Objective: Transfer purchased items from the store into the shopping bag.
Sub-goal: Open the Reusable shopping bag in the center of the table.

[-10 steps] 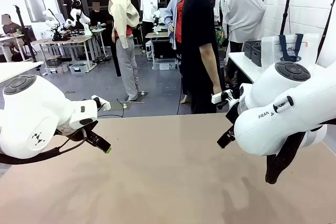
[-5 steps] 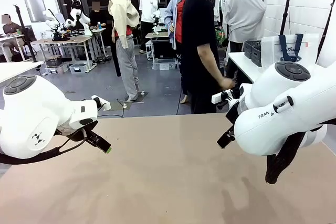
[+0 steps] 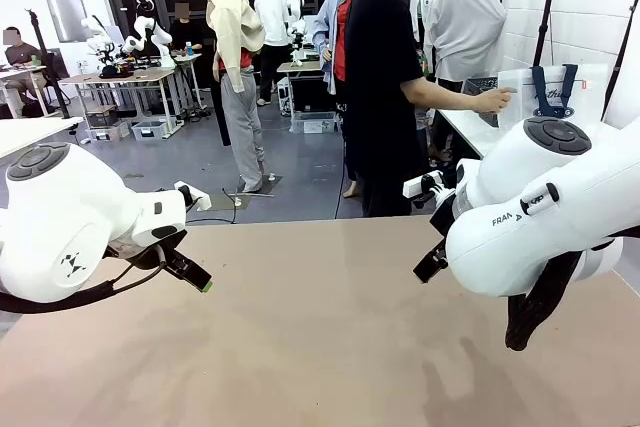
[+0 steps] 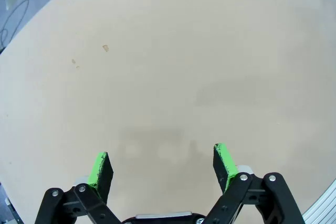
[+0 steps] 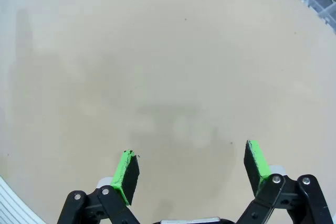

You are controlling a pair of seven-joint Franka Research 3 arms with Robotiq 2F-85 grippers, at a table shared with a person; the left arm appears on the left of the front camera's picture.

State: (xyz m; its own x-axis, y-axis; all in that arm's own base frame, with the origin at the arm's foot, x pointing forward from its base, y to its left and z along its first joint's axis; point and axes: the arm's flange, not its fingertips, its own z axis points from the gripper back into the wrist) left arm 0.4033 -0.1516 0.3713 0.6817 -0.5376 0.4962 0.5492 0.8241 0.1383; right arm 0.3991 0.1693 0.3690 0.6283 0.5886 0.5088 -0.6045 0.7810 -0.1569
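Left tool: the left tool (image 4: 161,157) has its green-padded jaws spread wide with nothing between them, and hangs above the tan worktop (image 3: 320,327) at lower left of the front view.
Right tool: the right tool (image 5: 191,158) is equally wide open, holds nothing, and hangs over the same surface.
Shopping bag: the translucent clear plastic shopping bag (image 3: 585,87) with navy strap handles stands on a white side table (image 3: 462,132) at upper right, well apart from both tools.
Store: a dark grey slotted plastic basket (image 3: 482,117) sits just left of the bag; its contents cannot be made out.
Person: the person's hand (image 3: 492,100) reaches to the bag's left edge.
Risk, placement: if bag or basket lands directly under an arm, the arm may strike it.
Risk, bag: thin plastic will likely sag shut, so items could miss the mouth.
Risk, person: a hand in the shared space may meet a moving arm.
Worktop: plain matte tan, with faint marks and soft shadows.
Room: a busy lab with a grey floor, other tables at upper left and people standing behind.
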